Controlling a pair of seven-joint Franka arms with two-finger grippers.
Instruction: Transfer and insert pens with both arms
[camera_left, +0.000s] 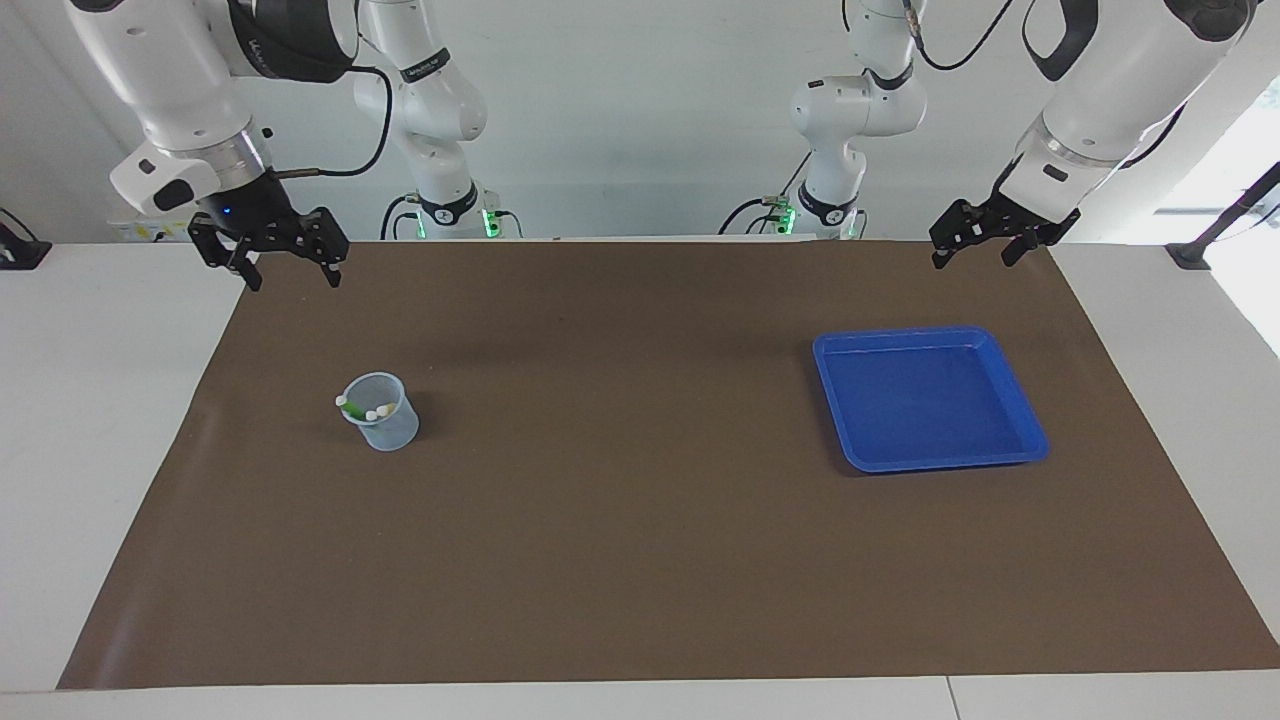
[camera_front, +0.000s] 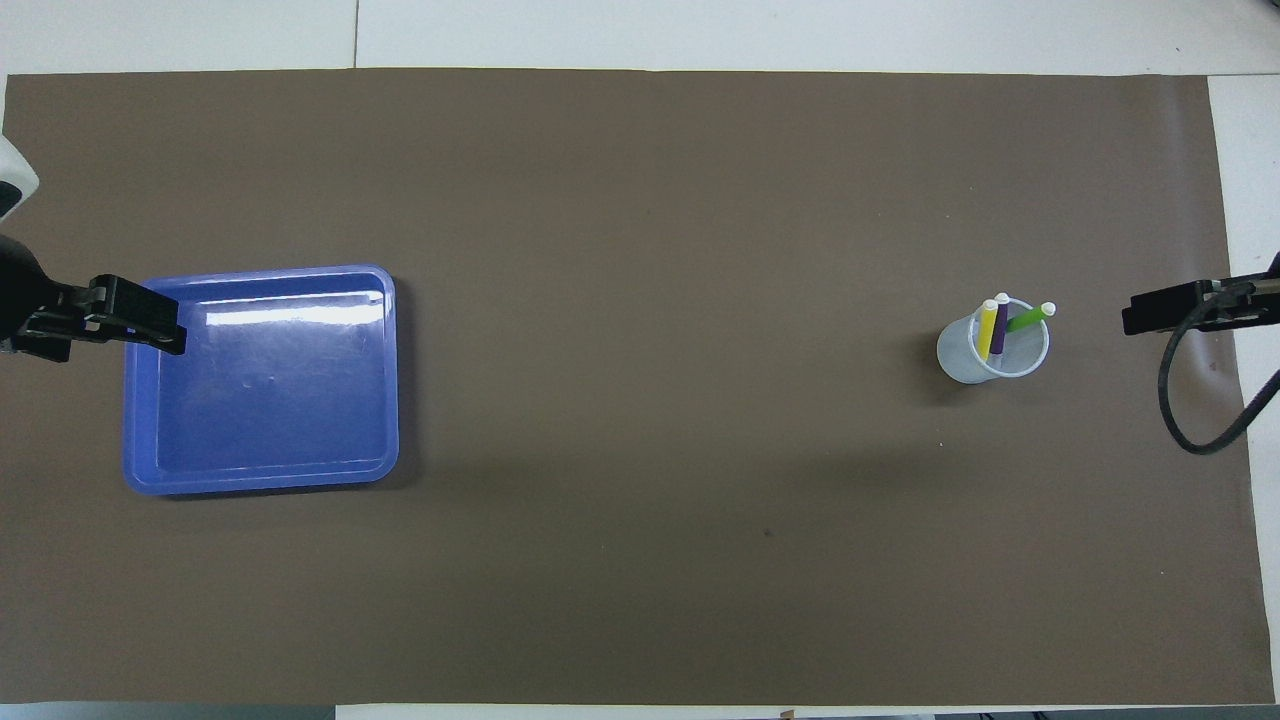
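Pens — all three stand together in a clear plastic cup (camera_left: 381, 411) on the brown mat (camera_left: 640, 560), toward the right arm's end of the table. Overhead, the yellow pen (camera_front: 986, 328) and purple pen (camera_front: 999, 322) lean side by side against the rim at about 12 o'clock, while the green pen (camera_front: 1028, 319) tilts out over the rim toward 2 o'clock. Each shows a pale whitish end pointing up; the lower ends sit inside the cup. In the facing view only the three pale tips and a strip of green are clear.

Right gripper (camera_left: 288, 275): raised, over the mat's corner at the robots' edge, about 10 o'clock from the cup in the facing view and well apart from it. Fingers point down and stand apart — nothing between them. The wrist is near vertical.

Left gripper (camera_left: 975, 254): raised over the mat's edge at the robots' side, near 12 o'clock from the blue tray (camera_left: 1030, 440) in the facing view. Fingers apart, holding nothing; the forearm slopes down toward the table from the left arm's end. The tray lies flat on the mat, toward the left arm's end.
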